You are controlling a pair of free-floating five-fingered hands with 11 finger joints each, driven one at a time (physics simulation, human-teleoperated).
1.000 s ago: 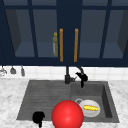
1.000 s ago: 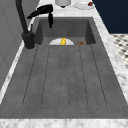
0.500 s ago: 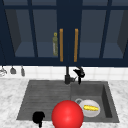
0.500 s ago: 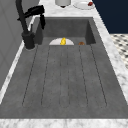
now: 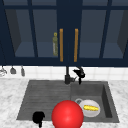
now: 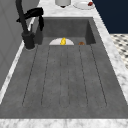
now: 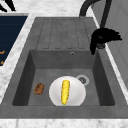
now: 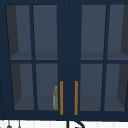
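Observation:
My right hand (image 5: 79,73) hovers beside the black faucet (image 5: 67,75) at the back of the sink, fingers relaxed and drooping; it also shows as a hand (image 7: 105,36) just above the faucet's base (image 7: 101,45) and as a hand (image 6: 35,13) by the faucet's neck (image 6: 25,25). The left hand (image 5: 38,117) hangs at the sink's front left corner, holding nothing. In the basin lies a white plate (image 7: 75,96) carrying a yellow corn cob (image 7: 65,91).
A big red ball (image 5: 67,115) sits at the front edge. A small brown lump (image 7: 39,88) lies left of the plate, away from the drain (image 7: 82,79). A ribbed drainboard (image 6: 65,75) fills the sink's left half. The wall cabinet (image 8: 67,62) holds a green bottle (image 8: 55,98).

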